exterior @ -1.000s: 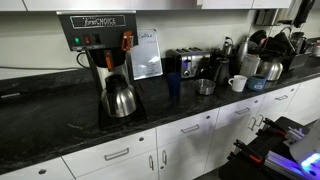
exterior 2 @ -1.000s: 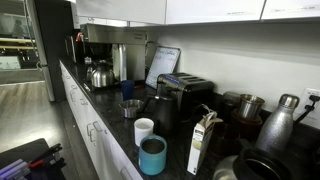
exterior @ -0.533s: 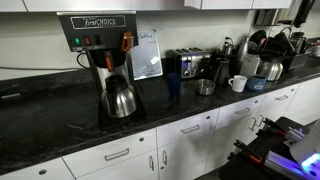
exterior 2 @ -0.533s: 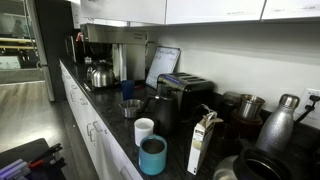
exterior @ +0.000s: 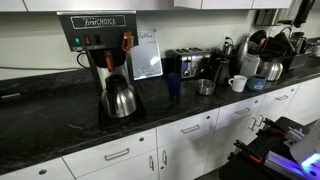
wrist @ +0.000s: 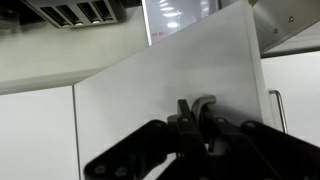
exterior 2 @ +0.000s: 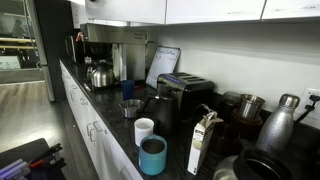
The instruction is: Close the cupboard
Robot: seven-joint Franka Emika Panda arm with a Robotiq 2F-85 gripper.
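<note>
The wrist view is filled by a white cupboard door (wrist: 160,80) that stands ajar, its face slanting across the picture. My gripper (wrist: 197,104) is shut with the door's metal handle between its fingers. Beside it on the right is a neighbouring door with a metal handle (wrist: 275,110). In both exterior views only the bottom edge of the upper cupboards (exterior: 120,5) (exterior 2: 130,10) shows along the top, and the gripper is out of sight there.
The black counter (exterior: 60,115) holds a coffee machine (exterior: 100,45) with a steel pot (exterior: 120,98), a toaster (exterior: 186,63) (wrist: 75,10), a clipboard (exterior: 147,52), cups (exterior 2: 152,155), kettles and flasks (exterior 2: 278,125). White drawers (exterior: 120,155) run below.
</note>
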